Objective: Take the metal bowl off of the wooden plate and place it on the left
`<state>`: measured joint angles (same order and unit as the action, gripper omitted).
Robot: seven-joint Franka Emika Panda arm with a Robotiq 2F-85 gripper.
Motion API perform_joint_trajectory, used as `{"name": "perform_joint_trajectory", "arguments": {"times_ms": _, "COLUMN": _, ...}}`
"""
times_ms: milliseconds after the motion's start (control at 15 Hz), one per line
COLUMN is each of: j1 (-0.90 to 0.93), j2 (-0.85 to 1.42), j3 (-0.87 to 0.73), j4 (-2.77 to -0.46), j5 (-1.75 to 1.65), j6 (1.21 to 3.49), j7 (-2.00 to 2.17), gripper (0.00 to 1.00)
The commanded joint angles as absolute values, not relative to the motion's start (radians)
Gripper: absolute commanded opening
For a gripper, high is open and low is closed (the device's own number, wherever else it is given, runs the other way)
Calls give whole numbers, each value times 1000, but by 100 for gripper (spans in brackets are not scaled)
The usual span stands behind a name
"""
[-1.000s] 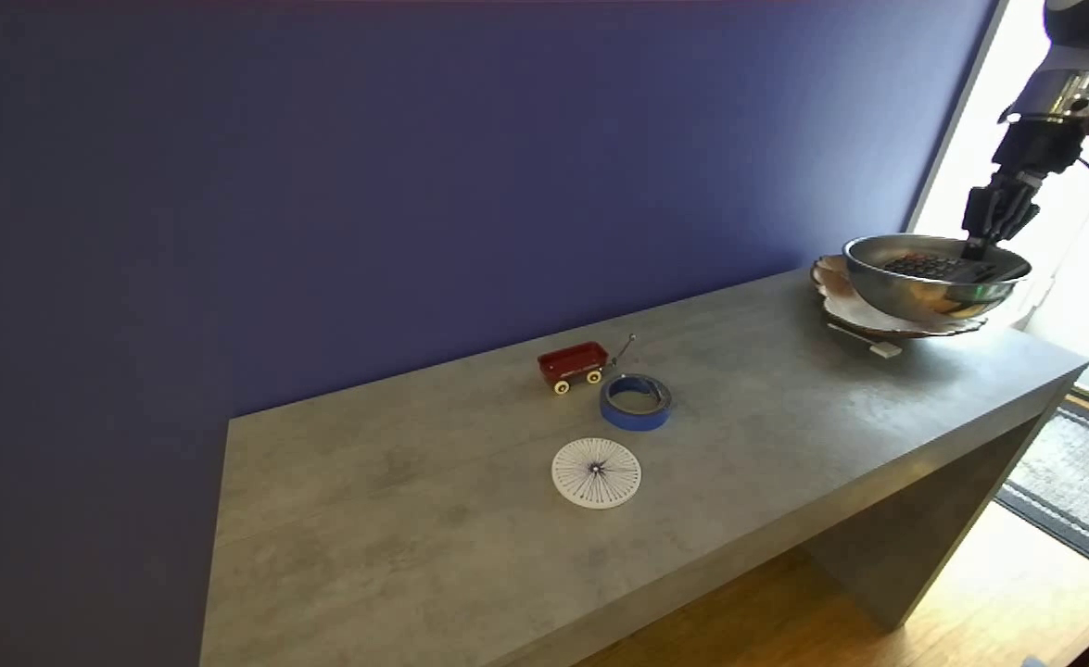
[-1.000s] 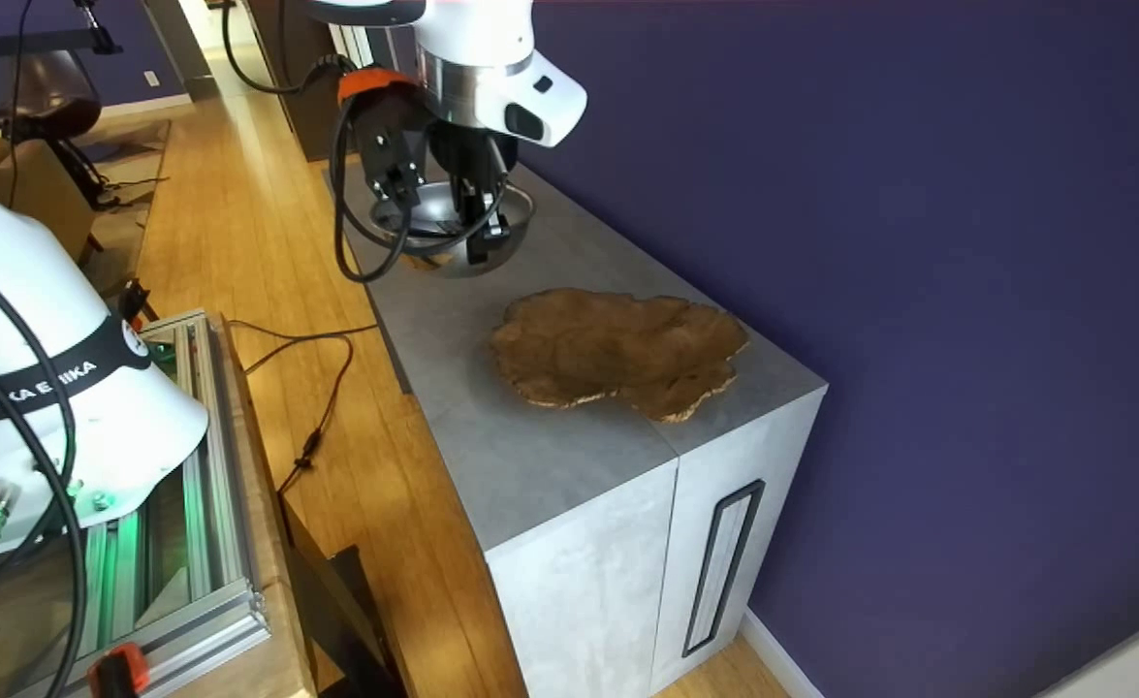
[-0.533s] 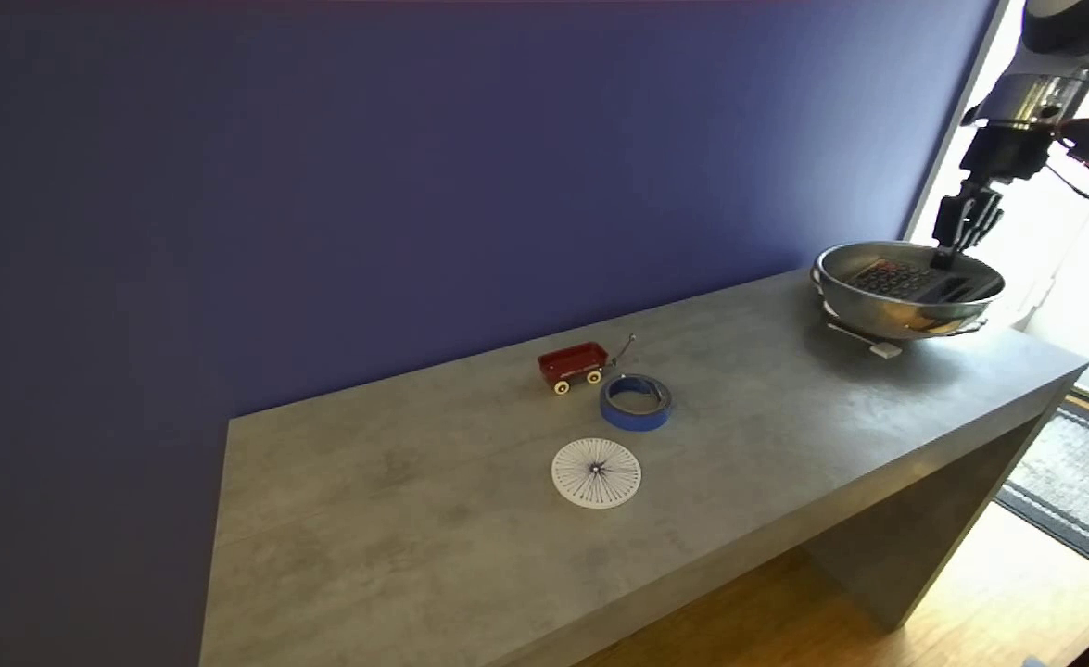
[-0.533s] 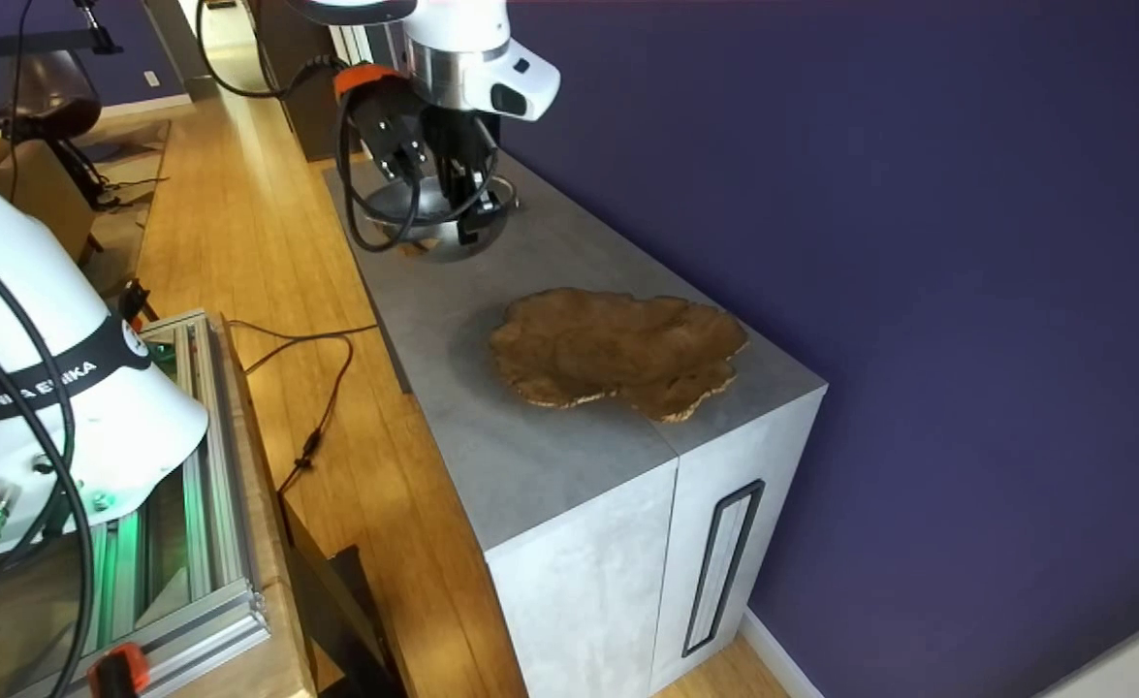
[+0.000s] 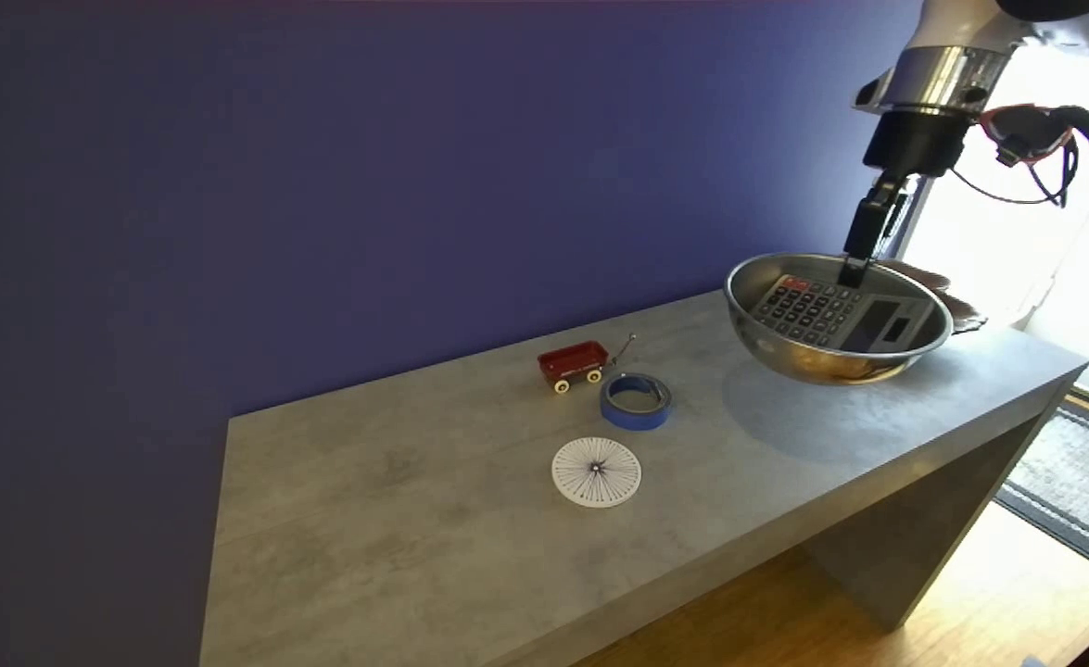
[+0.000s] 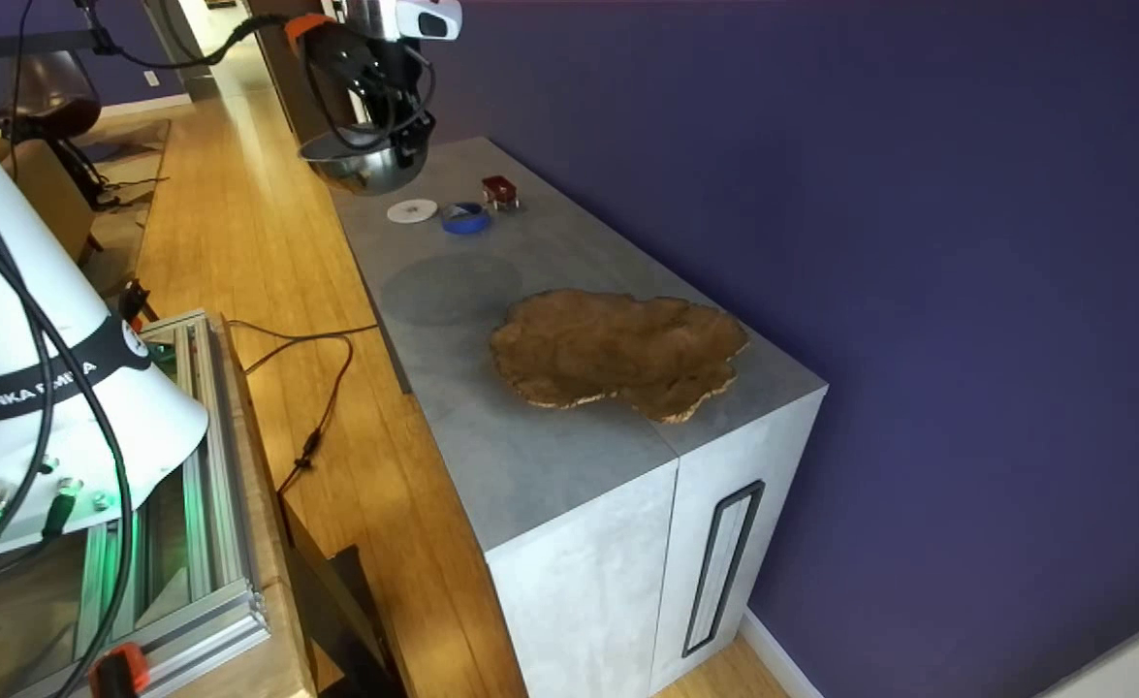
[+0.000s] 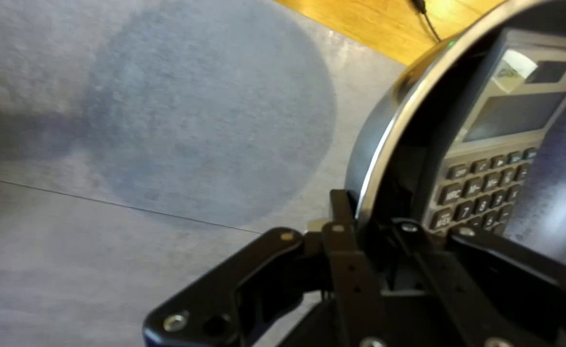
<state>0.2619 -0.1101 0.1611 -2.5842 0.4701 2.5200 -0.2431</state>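
The shiny metal bowl (image 5: 817,366) is held in the air above the grey table, clear of the wooden plate. It holds a grey calculator (image 5: 808,310). The bowl also shows in an exterior view (image 6: 365,176) and at the right of the wrist view (image 7: 367,140), tilted there. My gripper (image 7: 364,217) is shut on the bowl's rim, one finger outside and one inside; the inner fingertip is dark and hard to see. The gripper also shows in both exterior views (image 5: 854,269) (image 6: 412,145). The brown, irregular wooden plate (image 6: 617,354) lies on the table, partly hidden behind the bowl in an exterior view (image 5: 956,306).
A small red wagon (image 5: 574,364), a blue tape roll (image 5: 635,415) and a white disc (image 5: 597,472) lie on the table left of the bowl. A purple wall (image 5: 470,185) runs along the table's back. A round shadow (image 6: 453,289) lies on the tabletop near the plate.
The gripper and bowl have moved left in both exterior views, away from the plate. The wagon, tape and disc now show in an exterior view where they were hidden. The plate has not moved.
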Motion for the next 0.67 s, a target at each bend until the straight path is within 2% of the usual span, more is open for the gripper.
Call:
{"name": "perform_joint_trajectory", "arguments": {"times_ms": 0, "j1": 267, "j2": -90, "j3": 180, "j4": -2540, "j5": 470, "j6": 2483, "j7": -239, "gripper": 7}}
{"name": "perform_joint_trajectory", "arguments": {"times_ms": 400, "j1": 260, "j2": 4, "j3": 197, "j4": -2439, "j5": 469, "j6": 2435, "j7": -248, "gripper": 7}}
{"name": "perform_joint_trajectory", "arguments": {"times_ms": 467, "j1": 274, "j2": 27, "j3": 211, "j4": -2428, "j5": 499, "j6": 2462, "j7": -205, "gripper": 2}}
{"name": "perform_joint_trajectory", "arguments": {"times_ms": 600, "j1": 303, "j2": 79, "j3": 250, "j4": -2391, "j5": 492, "j6": 2497, "j7": -84, "gripper": 2}}
